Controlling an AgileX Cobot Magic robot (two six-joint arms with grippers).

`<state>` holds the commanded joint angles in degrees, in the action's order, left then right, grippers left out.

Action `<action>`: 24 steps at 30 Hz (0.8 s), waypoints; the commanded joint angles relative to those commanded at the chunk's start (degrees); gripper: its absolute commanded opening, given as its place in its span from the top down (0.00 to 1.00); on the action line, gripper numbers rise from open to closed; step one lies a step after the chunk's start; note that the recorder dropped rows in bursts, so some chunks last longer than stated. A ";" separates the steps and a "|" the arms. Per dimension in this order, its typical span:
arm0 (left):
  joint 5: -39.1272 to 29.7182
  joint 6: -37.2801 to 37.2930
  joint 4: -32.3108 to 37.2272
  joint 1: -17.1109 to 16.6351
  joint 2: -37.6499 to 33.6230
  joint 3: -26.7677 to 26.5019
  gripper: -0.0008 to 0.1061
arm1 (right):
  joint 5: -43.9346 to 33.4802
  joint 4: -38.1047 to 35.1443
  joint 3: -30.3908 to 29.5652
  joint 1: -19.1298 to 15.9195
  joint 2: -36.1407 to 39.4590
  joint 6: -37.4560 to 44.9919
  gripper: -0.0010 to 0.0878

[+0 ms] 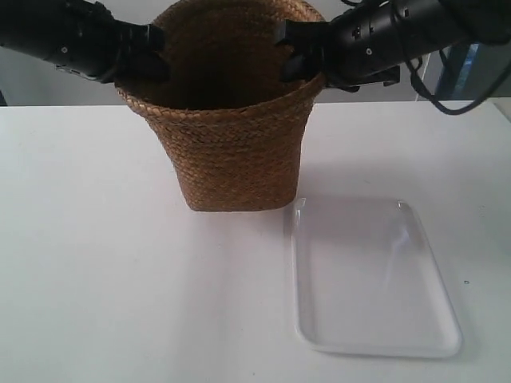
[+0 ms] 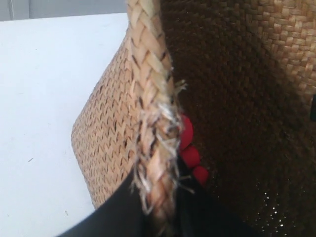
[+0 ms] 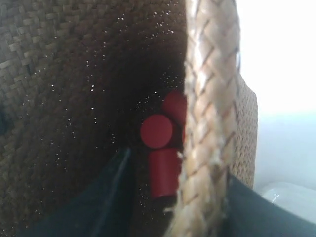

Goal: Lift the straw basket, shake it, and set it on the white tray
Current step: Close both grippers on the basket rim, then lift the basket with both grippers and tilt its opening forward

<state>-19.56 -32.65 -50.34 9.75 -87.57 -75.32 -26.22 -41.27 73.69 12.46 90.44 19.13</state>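
A white worktop (image 1: 96,279) fills the exterior view and carries everything in it. The straw basket (image 1: 231,152) stands toward its far side, upright, its flared round rim wider than its squarish base. The base seems to sit on the worktop, though I cannot tell whether it is raised a little. Its braided brown wall is lit outside and dark inside.

The white tray (image 1: 363,279) lies flat on the worktop nearer the camera and toward the exterior view's right. Its far corner is just beside the basket's base, and the basket is not on it.

Two black arms reach in from the far corners. The arm at the exterior view's left (image 1: 72,36) meets the rim on that side, and the arm at the exterior view's right (image 1: 383,32) meets the opposite side of the rim.

In the left wrist view the left gripper (image 2: 158,210) straddles the frayed braided rim, one dark finger outside the wall and one inside, the jaws clamped on the basket. In the right wrist view the right gripper (image 3: 197,210) holds the rim the same way, its jaws closed on the braid from both sides.

Deep inside the basket lie small red cylinders (image 3: 158,131), three of them touching one another in the right wrist view.
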 joint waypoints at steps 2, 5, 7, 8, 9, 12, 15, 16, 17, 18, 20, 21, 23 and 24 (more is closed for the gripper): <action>2.43 -2.67 -2.47 1.33 2.56 2.88 0.99 | 3.60 0.00 -3.61 2.06 -2.93 0.22 0.99; 4.41 -7.66 -4.58 3.82 7.10 7.01 0.99 | 7.05 0.48 -8.88 5.45 -7.72 1.30 0.99; 6.80 -8.12 -5.15 5.68 10.21 10.28 0.99 | 8.34 0.48 -12.20 7.73 -10.79 1.43 0.99; 8.32 -8.12 -5.27 6.61 12.04 11.88 0.99 | 8.78 0.48 -13.75 8.79 -12.55 1.44 0.99; 9.78 -8.29 -5.16 7.40 14.06 13.38 0.99 | 9.39 0.48 -15.27 9.74 -14.39 1.54 0.99; 12.30 -8.18 -5.16 8.56 20.32 17.47 0.99 | 9.94 0.48 -19.39 11.65 -20.05 1.16 0.99; 10.60 -8.97 -4.92 8.97 27.72 21.63 0.99 | 9.94 0.48 -23.80 13.30 -27.21 -0.14 0.99; 9.75 -9.65 -4.92 9.07 29.88 23.31 0.99 | 9.94 0.48 -25.32 13.79 -29.08 -0.14 0.99; 9.34 -10.80 -4.92 9.33 32.95 25.09 0.99 | 9.70 0.48 -26.73 14.47 -31.61 -0.14 0.99; 9.75 -11.09 -4.92 9.33 34.80 26.85 0.99 | 9.56 0.48 -28.03 14.78 -32.83 -0.14 0.99; 14.43 -10.80 -5.36 9.33 37.59 30.18 0.99 | 12.15 0.48 -30.65 14.98 -34.34 -0.14 0.99; 17.09 -10.57 -6.58 9.33 37.76 31.33 0.99 | 14.47 0.48 -31.73 14.98 -34.21 -0.14 0.99; 22.05 -10.41 -9.93 9.33 36.94 33.31 0.99 | 21.48 -0.10 -33.94 14.98 -32.53 -0.14 0.99; 22.75 -10.51 -10.06 9.33 36.39 33.69 0.99 | 24.48 -0.82 -34.52 14.98 -31.52 -0.14 0.99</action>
<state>3.19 -43.16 -60.40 19.08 -51.17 -41.63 -1.74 -42.08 39.17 27.44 58.91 18.99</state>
